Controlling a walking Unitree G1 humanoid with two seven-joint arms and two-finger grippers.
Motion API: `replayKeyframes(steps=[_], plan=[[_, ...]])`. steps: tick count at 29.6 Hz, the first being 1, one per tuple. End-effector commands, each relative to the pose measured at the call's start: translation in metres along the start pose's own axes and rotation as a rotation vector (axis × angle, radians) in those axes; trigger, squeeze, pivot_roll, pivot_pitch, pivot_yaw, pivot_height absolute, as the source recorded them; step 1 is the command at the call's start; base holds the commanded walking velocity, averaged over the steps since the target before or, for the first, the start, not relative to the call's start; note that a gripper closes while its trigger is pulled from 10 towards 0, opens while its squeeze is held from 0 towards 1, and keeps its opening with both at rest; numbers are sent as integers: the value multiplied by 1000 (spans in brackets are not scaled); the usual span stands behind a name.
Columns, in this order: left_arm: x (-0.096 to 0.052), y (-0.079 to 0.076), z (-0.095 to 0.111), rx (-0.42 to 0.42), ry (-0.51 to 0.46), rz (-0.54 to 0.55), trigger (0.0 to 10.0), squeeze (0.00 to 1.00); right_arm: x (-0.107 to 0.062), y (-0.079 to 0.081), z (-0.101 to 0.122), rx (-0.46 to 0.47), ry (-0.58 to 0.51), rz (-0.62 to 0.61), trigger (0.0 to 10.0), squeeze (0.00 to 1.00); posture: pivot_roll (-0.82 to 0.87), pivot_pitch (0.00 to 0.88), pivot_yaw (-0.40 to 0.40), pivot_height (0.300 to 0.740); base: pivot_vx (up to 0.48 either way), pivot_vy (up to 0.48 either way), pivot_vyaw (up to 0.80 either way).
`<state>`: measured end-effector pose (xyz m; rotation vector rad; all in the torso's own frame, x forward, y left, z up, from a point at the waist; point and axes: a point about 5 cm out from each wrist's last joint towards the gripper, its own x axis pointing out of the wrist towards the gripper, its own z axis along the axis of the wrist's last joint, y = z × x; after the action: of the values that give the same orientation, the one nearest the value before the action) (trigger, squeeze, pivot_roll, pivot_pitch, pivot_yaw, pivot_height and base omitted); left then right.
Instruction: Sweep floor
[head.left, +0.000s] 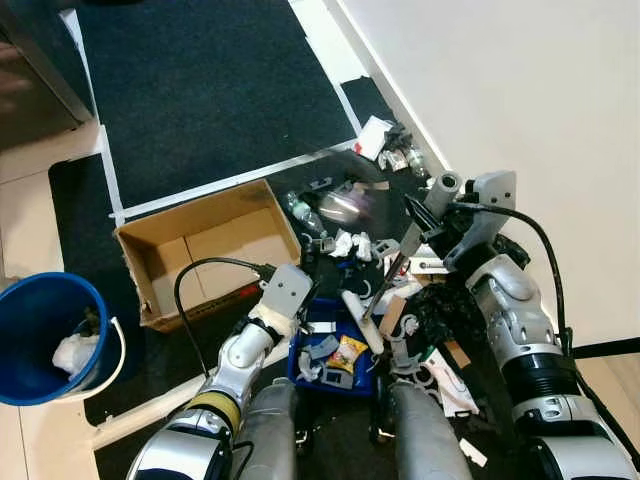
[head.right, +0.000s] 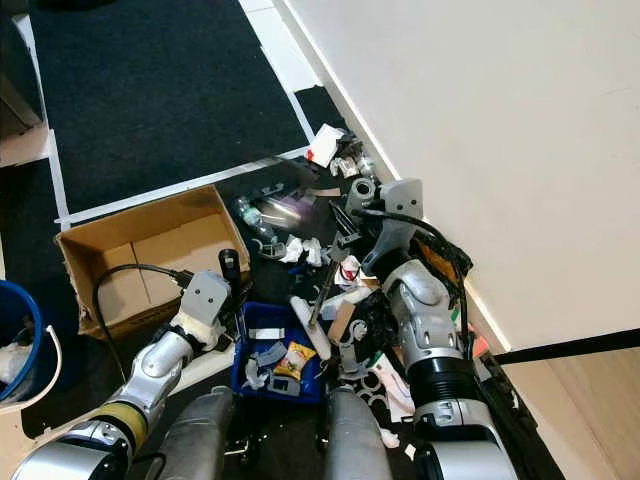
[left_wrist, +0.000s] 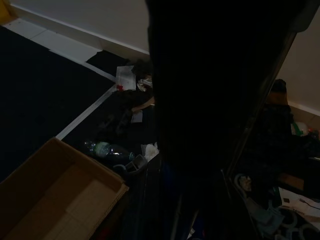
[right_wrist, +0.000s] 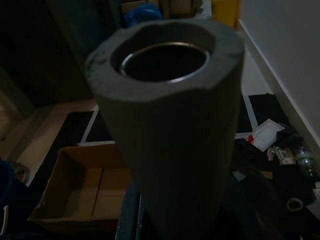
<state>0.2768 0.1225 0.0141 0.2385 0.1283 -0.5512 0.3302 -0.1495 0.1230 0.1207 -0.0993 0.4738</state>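
Dark carpet (head.left: 200, 90): covers the far floor, edged with white tape lines; a pale wall (head.left: 520, 90) runs along the right.
Litter (head.left: 345, 215): a heap of wrappers, crumpled paper and a clear plastic bottle (head.left: 305, 215) lies on the dark floor between the cardboard box and the wall; a second small cluster with a white sheet (head.left: 375, 137) sits farther off against the wall.
Cardboard box (head.left: 205, 250): open, on the floor to the left of the litter, just beyond the left arm.
Blue bucket (head.left: 40, 335): at the near left, with white paper inside.
Blue dustpan (head.left: 335, 350): on the floor near the robot's legs, holding a yellow packet and grey scraps.
Broom handle (head.left: 440, 192): a grey tube with a hollow metal-lined end, slanting from the right arm down toward the dustpan; its open end looms close in the right wrist view (right_wrist: 165, 65).
Right tool (head.left: 445, 225): up beside the wall, at the top of the handle and apparently gripping it; how far its fingers are spread cannot be told.
Left tool (head.left: 305, 258): reaches forward over the near edge of the litter, beside the box's right corner; one black finger (head.right: 228, 262) is visible, and whether it is parted or closed cannot be told.
Left wrist view: very dark, with the box (left_wrist: 55, 195), the bottle (left_wrist: 107, 149) and the white sheet (left_wrist: 125, 77) just made out.
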Motion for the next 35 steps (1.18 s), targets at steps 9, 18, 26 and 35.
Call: replayKeyframes(steps=[9,18,26,35], plan=[[1,-18,-6,-40,27,-54,10000,0,-8,-9,3,89,-19,-18,10000,0,49,238,-53,740,0,0,0],[-5,-9,-12,-205,15,31,10000,0,-14,-37,24,51,-69,-91,10000,0,50,196,-59,740,0,0,0],[-15,-2,-20,-362,3,42,10000,0,-18,-55,41,-41,-83,-135,10000,0,59,171,-66,740,0,0,0],[-28,-7,-29,-537,-32,-61,10000,0,-15,-62,49,-99,-97,-186,10000,0,81,135,-66,740,0,0,0]])
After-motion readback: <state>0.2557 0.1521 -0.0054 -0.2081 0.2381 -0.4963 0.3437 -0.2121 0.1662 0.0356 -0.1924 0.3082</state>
